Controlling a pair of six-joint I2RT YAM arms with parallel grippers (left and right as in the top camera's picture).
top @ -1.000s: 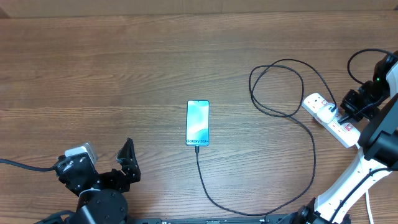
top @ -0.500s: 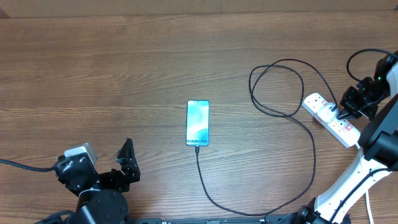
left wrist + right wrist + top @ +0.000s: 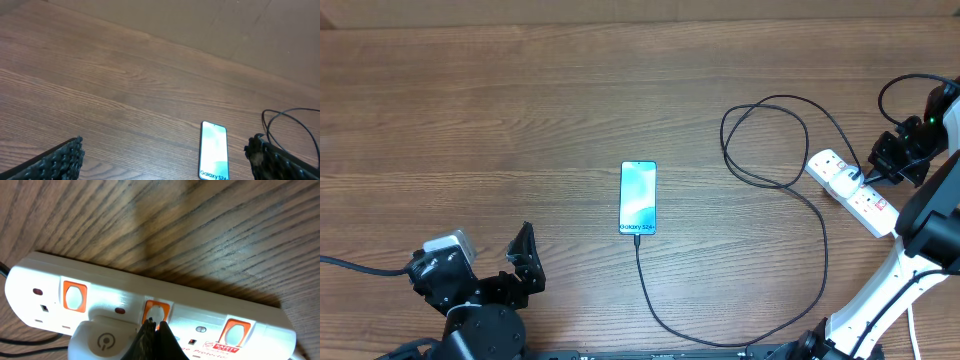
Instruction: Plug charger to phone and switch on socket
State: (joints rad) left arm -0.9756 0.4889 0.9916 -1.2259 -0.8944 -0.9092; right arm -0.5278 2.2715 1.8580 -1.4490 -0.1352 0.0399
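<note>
**Fig.** The phone (image 3: 638, 197) lies face up at mid-table. The charger (image 3: 640, 265) runs from its lower end and loops across to the socket (image 3: 848, 188) near the right edge of the table (image 3: 520, 120). The right gripper (image 3: 152, 330), clenched on nothing, sets its joined tips at the lower edge of the middle switch (image 3: 155, 311), just right of the white plug (image 3: 102, 341). The left gripper (image 3: 527, 262) rests spread wide, well apart from the phone. A good press drives the tips straight down on the rocker's raised half, steadily, without slipping onto the plug or shoving the socket along.
</note>
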